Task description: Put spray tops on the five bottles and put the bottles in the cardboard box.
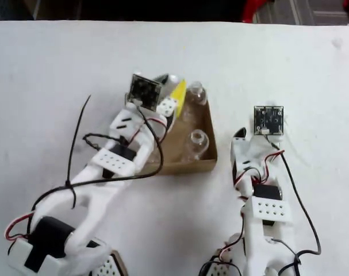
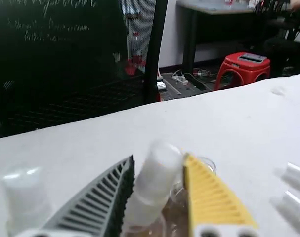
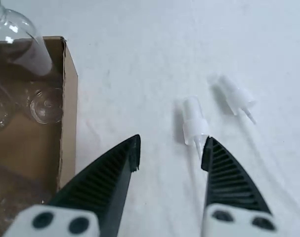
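High view: the left gripper hangs over the far end of the box, just beside a bottle standing in it; a second bottle stands by the box's near wall; the right gripper is low over the table, just right of the box.

Left wrist view: the left gripper is clamped on a top, grey finger on one side, yellow on the other; the top leans slightly; clear glass shows below it, so I judge it is being set on a neck inside the box; whether it is seated I cannot tell.

Right wrist view: the right gripper is spread wide and grasps nothing; a near top lies on the table just ahead of one fingertip; a far top lies beyond it; the box wall runs beside the other finger.

To do this well, the left should square the top over the neck and press straight down before letting go; the right should centre on the near top's body, not its thin tube, before closing.
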You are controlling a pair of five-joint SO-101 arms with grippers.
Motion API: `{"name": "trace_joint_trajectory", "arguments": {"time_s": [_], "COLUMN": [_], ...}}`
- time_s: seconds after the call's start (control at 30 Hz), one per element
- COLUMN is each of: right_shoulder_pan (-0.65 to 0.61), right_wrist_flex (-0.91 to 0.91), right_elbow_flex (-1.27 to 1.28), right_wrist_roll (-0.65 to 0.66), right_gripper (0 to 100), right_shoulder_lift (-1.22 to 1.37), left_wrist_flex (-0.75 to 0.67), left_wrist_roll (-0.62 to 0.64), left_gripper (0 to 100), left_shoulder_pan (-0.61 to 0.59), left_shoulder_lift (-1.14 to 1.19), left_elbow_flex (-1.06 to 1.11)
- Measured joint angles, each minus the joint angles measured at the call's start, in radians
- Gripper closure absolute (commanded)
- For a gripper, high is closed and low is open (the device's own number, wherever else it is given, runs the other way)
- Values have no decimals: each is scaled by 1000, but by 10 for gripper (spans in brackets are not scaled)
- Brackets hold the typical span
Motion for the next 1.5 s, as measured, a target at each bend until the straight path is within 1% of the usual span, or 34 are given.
{"name": "trace_joint_trajectory", "arguments": {"time_s": [0.1, 0.17, 0.43, 0.53, 0.67, 0.73, 0.8, 0.9, 0.97, 1.03, 1.17, 1.27, 1.33, 1.4, 1.5], "right_shoulder_pan": [0, 0, 0, 0, 0, 0, 0, 0, 0, 0, 0, 0, 0, 0, 0], "right_wrist_flex": [0, 0, 0, 0, 0, 0, 0, 0, 0, 0, 0, 0, 0, 0, 0], "right_elbow_flex": [0, 0, 0, 0, 0, 0, 0, 0, 0, 0, 0, 0, 0, 0, 9], "right_wrist_roll": [0, 0, 0, 0, 0, 0, 0, 0, 0, 0, 0, 0, 0, 0, 0], "right_gripper": [815, 815, 815, 815, 815, 815, 815, 815, 815, 815, 815, 815, 815, 815, 815], "right_shoulder_lift": [0, 0, 0, 0, 0, 0, 0, 0, 0, 0, 0, 0, 0, 0, 0], "left_wrist_flex": [0, 5, 15, 75, 270, 407, 574, 858, 1040, 1189, 1355, 1498, 1596, 1676, 1699], "left_wrist_roll": [63, 81, 95, 97, 98, 98, 98, 98, 98, 98, 98, 98, 120, 198, 344], "left_gripper": [796, 798, 801, 801, 801, 801, 801, 801, 801, 801, 801, 801, 801, 801, 800], "left_shoulder_pan": [-6, -21, -21, -25, -25, -29, -54, -132, -209, -299, -468, -569, -626, -669, -726], "left_shoulder_lift": [0, 2, -29, -112, -267, -358, -445, -532, -546, -545, -485, -468, -460, -456, -457], "left_elbow_flex": [3, 5, 5, 3, -68, -137, -221, -381, -483, -554, -603, -615, -624, -626, -589]}}
